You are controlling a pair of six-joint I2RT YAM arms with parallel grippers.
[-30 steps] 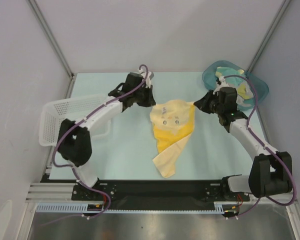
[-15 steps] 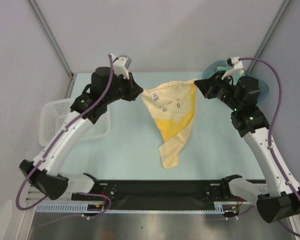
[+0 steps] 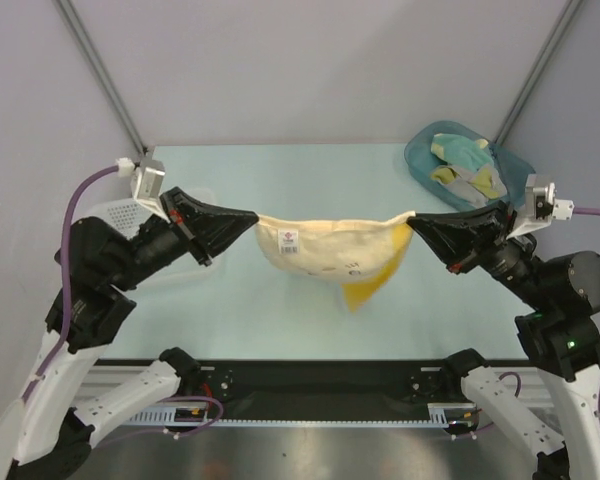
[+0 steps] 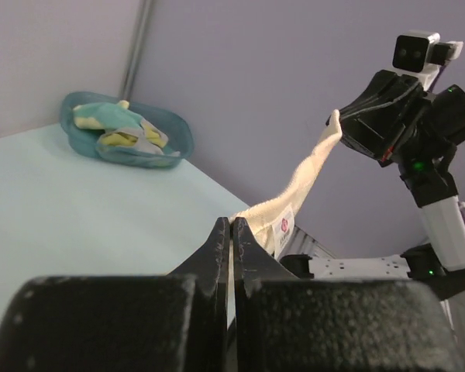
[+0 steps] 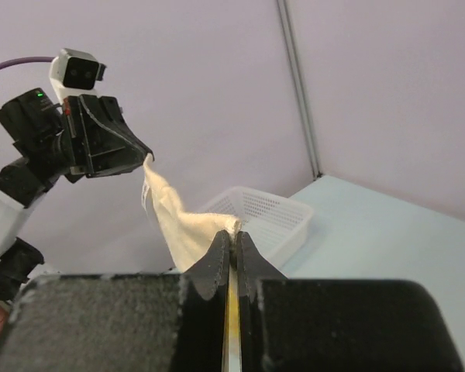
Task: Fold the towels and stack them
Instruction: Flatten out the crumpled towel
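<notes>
Pale green table (image 3: 280, 175), bare across its middle and front. Above it, lifted well clear of the surface, a yellow towel (image 3: 325, 245). Strung left to right between the two arms, long axis across the table. Top edge pulled nearly straight, the rest sagging in a shallow belly, with a deeper-yellow flap hanging lowest on the right half. Soft and pale cream-yellow over the upper part, with a few small dark marks near the middle.

At the left edge, a white mesh basket (image 3: 115, 212), partly behind the left arm. In the far right corner, a teal tub (image 3: 416, 160) holding more towels (image 3: 458, 150), teal and yellow, bunched.

At the towel's left corner, left gripper (image 3: 252, 216) pressed together on the cloth. At the right corner, right gripper (image 3: 412, 219) pinching it likewise. Near the left end, a small white label (image 3: 289, 237) with a red mark.
</notes>
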